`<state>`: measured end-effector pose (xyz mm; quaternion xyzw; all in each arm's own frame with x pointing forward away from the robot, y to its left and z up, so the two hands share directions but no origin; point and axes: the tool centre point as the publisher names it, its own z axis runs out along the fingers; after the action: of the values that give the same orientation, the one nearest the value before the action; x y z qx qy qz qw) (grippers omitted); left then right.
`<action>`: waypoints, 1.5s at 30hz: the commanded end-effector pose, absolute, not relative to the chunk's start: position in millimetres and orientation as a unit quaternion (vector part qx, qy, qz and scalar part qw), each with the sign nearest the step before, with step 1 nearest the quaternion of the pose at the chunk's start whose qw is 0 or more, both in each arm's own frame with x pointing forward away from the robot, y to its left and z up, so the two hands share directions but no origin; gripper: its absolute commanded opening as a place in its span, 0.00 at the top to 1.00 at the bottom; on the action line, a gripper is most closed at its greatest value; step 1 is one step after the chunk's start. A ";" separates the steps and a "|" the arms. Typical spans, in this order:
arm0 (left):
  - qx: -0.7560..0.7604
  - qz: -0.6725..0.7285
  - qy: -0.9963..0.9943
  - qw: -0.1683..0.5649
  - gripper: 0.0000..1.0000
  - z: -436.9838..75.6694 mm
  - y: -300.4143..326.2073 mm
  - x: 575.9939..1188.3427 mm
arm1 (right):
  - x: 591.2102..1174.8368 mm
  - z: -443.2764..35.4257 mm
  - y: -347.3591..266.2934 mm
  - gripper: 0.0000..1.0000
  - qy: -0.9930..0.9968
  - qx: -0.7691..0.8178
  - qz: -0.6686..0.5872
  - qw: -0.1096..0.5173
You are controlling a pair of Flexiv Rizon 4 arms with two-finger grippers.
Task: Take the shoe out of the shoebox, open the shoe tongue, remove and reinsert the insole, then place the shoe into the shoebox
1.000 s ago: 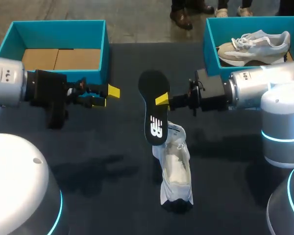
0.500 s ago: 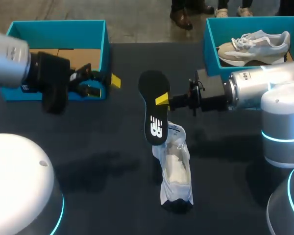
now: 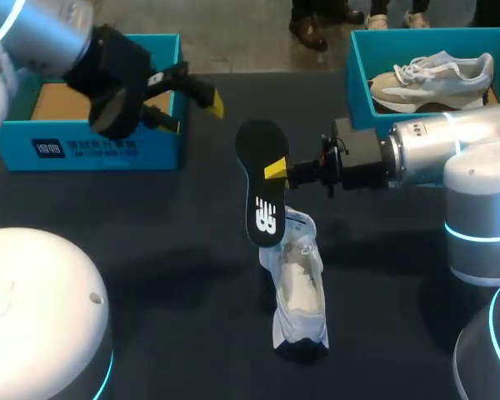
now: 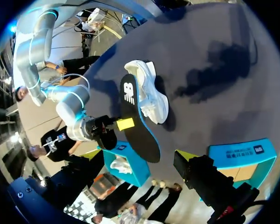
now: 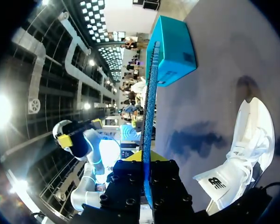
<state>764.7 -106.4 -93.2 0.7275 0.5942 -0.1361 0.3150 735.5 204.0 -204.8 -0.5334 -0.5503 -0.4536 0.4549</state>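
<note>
R gripper [image 3: 277, 171] clenched on insole [image 3: 262, 192], long axis near-vertical, lower end just over shoe [image 3: 298, 292]; L gripper [image 3: 197, 115] released, empty, well apart.

The head view looks down from behind onto the dark worktop [image 3: 150, 250]. The left wrist view faces it from well off, while the right wrist view hugs the flat black insole [image 5: 149, 93]; all share the white fabric shoe [image 3: 298, 292].
</note>
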 end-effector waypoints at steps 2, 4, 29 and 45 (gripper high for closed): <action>0.750 -0.131 0.615 0.206 0.00 -91.4 -129.3 788.4 | 734.8 -204.0 205.0 1.00 -0.551 -0.535 -0.452 0.454; 0.747 -0.131 0.623 0.192 0.00 -91.6 -133.6 790.4 | 734.8 -204.0 205.0 1.00 -0.551 -0.535 -0.452 0.454; 0.715 -0.084 0.689 0.080 0.00 -88.9 -173.8 818.2 | 734.8 -204.0 205.0 1.00 -0.551 -0.535 -0.452 0.454; 0.709 -0.100 0.695 0.065 0.00 -92.7 -174.6 824.5 | 734.8 -204.0 205.0 1.00 -0.551 -0.535 -0.452 0.454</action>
<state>821.8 -173.6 -92.5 0.7089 0.6948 -0.1000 0.0686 735.6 204.3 -204.9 -0.5332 -0.5504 -0.4537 0.4549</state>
